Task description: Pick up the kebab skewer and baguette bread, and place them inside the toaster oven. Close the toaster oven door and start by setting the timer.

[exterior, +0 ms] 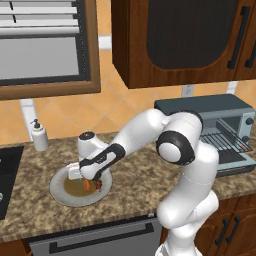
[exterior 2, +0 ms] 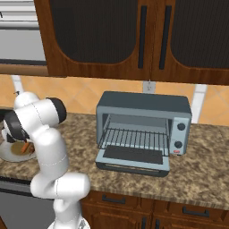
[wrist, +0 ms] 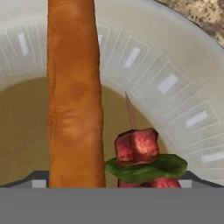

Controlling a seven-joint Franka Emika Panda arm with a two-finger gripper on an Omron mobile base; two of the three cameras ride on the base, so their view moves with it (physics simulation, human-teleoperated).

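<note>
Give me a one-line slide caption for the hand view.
Close over the plate, the baguette bread lies beside the kebab skewer.

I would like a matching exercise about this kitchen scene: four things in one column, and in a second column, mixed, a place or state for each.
Things:
1. baguette bread
2. toaster oven door
3. soap dispenser
4. gripper

Places or states:
A. folded down, open
B. on the plate, beside the kebab skewer
C. standing on the counter by the wall
D. open, low over the plate

Pairs: 1-B, 2-A, 3-C, 4-D
</note>
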